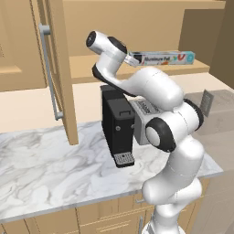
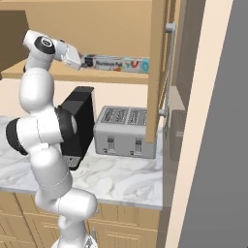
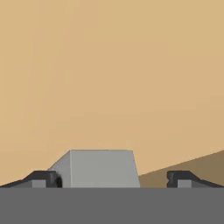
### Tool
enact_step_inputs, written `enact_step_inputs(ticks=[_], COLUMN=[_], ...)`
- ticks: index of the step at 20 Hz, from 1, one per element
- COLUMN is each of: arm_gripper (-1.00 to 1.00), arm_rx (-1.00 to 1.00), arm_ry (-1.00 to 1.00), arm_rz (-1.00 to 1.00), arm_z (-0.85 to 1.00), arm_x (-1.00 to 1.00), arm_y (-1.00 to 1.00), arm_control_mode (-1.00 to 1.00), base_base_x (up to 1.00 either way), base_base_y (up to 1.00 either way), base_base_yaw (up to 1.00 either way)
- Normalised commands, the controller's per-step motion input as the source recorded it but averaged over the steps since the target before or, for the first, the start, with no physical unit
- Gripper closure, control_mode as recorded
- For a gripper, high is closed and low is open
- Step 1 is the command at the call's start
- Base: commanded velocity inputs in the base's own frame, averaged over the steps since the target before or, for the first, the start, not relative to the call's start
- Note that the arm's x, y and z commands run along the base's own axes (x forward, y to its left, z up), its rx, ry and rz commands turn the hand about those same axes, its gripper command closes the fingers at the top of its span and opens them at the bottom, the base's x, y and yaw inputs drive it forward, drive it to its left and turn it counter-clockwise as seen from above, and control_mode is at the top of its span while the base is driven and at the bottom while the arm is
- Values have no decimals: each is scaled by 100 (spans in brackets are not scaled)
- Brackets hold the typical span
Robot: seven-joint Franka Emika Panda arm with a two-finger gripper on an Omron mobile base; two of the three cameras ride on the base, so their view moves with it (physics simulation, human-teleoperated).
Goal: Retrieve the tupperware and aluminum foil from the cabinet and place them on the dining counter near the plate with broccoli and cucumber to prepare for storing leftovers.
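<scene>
The aluminum foil (image 1: 167, 58) is a long box with a red and blue label, lying on the cabinet shelf (image 1: 87, 68). It also appears in the right base view as the aluminum foil (image 2: 118, 64). My gripper (image 1: 133, 60) (image 2: 80, 61) is raised to the shelf at the box's near end. In the hand view the foil's grey end (image 3: 100, 168) sits between the fingertips of the gripper (image 3: 113, 178), closer to the left one. The jaws stand open, apart from the box. The tupperware and the plate are out of view.
The open cabinet door (image 1: 61, 68) with its long handle hangs left of the arm; the other door (image 2: 157, 63) stands on the right. A black coffee machine (image 1: 118, 123) and a silver toaster (image 2: 127, 131) stand on the marble counter (image 1: 45, 169) under the shelf.
</scene>
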Motion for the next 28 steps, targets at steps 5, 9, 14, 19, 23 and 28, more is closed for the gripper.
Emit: enact_step_inputs(ticks=[5, 9, 14, 19, 23, 28], arm_gripper=[-100, -100, -100, 100, 100, 100], arm_rx=[0, 0, 0, -1, -2, 0], arm_ry=[-13, -9, 1, 13, 20, 8], arm_rz=[-10, -13, -17, -22, -28, -27], arm_z=[-1, -39, -90, -98, -66, -33], arm_x=[73, 75, 88, 63, -8, -85], arm_y=[16, 0, -15, -46, -64, -65], arm_control_mode=[-100, -100, -100, -100, -100, -100], base_base_x=[0, 0, 0, 0, 0, 0], base_base_y=[0, 0, 0, 0, 0, 0], base_base_yaw=[0, 0, 0, 0, 0, 0])
